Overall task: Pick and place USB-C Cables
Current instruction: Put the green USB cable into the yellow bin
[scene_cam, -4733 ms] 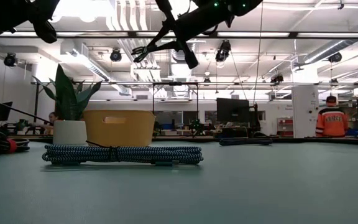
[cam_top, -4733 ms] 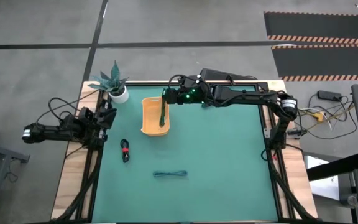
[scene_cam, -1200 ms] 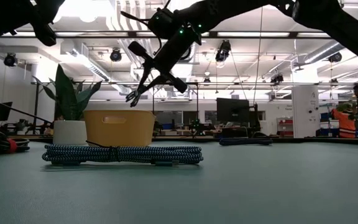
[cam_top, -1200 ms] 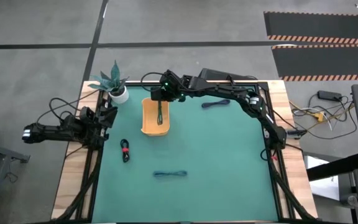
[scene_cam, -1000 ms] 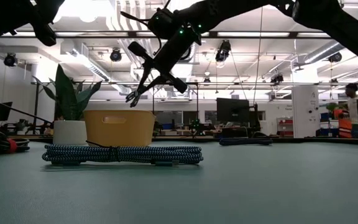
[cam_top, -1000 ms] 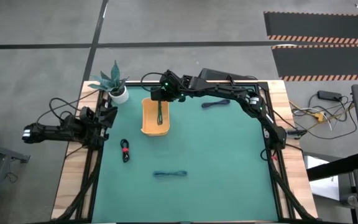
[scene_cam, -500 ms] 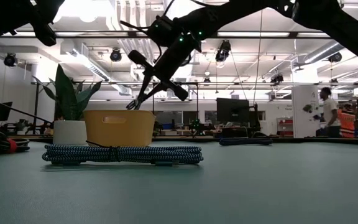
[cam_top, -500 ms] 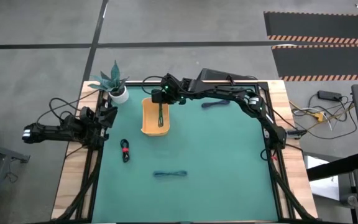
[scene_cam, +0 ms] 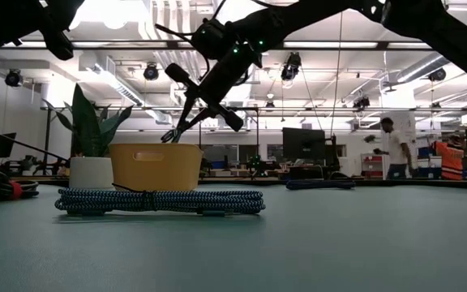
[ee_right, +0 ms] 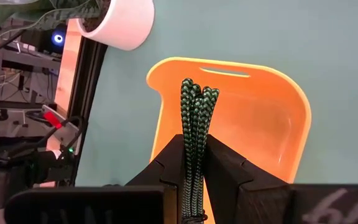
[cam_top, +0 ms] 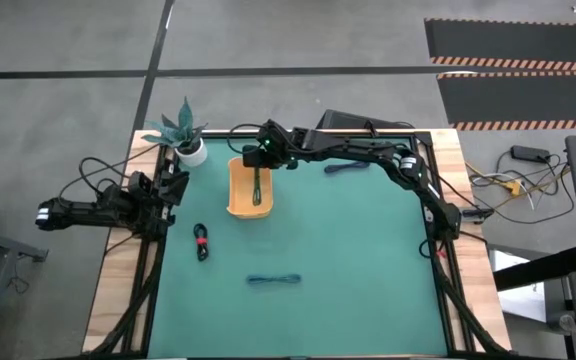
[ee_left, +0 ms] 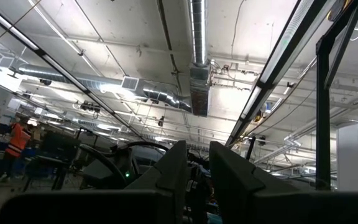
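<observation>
The right hand [ee_right: 193,163] is clenched on the dark green USB-C cable [ee_right: 194,118] at one end, so the bundle hangs over the yellow tray [ee_right: 272,118], ready to drop in. The teal-blue cable [cam_top: 273,279] lies on the desk [cam_top: 368,260] well clear of the tray. The left hand [ee_left: 194,171] idles beside the desk, nearly shut, holding nothing.

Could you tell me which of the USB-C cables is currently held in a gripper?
The dark green cable, pinched in the right gripper above the yellow tray. The teal-blue, black-and-red and blue-purple cables lie loose on the table.
</observation>
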Controlling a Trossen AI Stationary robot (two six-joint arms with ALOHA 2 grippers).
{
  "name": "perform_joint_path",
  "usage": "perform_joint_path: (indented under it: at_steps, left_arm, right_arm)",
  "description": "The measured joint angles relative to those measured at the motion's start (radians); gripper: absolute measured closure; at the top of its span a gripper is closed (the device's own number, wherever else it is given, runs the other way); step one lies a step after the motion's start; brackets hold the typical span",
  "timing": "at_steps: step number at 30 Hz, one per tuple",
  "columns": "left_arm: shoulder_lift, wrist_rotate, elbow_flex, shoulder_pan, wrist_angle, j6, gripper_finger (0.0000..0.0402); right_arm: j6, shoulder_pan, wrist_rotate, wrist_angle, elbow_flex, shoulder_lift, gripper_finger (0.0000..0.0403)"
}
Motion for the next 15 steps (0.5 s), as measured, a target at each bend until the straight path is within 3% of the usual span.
perform_joint_path:
  at_steps: [15]
  left_arm:
    - [0.0, 0.0, 0.0, 0.0, 0.0, 0.0, 0.0347]
  right_arm:
    - [0.003, 0.002, 0.0, 0.056, -0.066, 0.0, 0.0365]
